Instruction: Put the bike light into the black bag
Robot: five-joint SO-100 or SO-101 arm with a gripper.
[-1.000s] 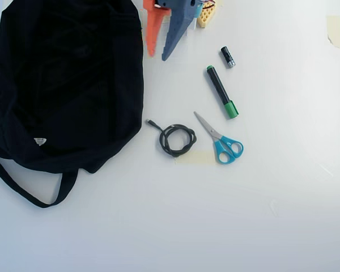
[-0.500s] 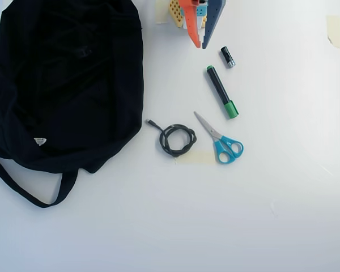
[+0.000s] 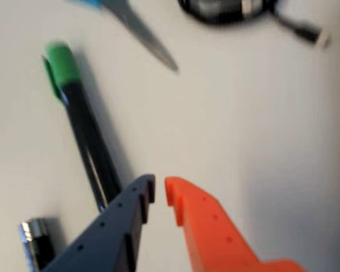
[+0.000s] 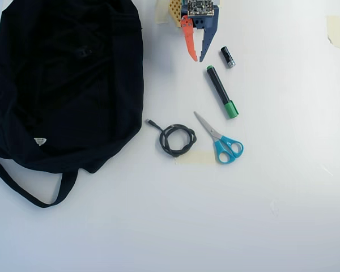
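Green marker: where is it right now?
In the overhead view the green marker lies right of centre, between the battery above and the scissors below.

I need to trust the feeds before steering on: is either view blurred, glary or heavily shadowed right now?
Wrist view: soft and smeared, the green-capped black marker, silver scissor blade and two-finger gripper all fuzzy-edged, with faint shadows. Overhead view: sharp and evenly lit, only slight shadows; the white table looks bright, and the large floppy black fabric bag is so dark its folds hardly show.
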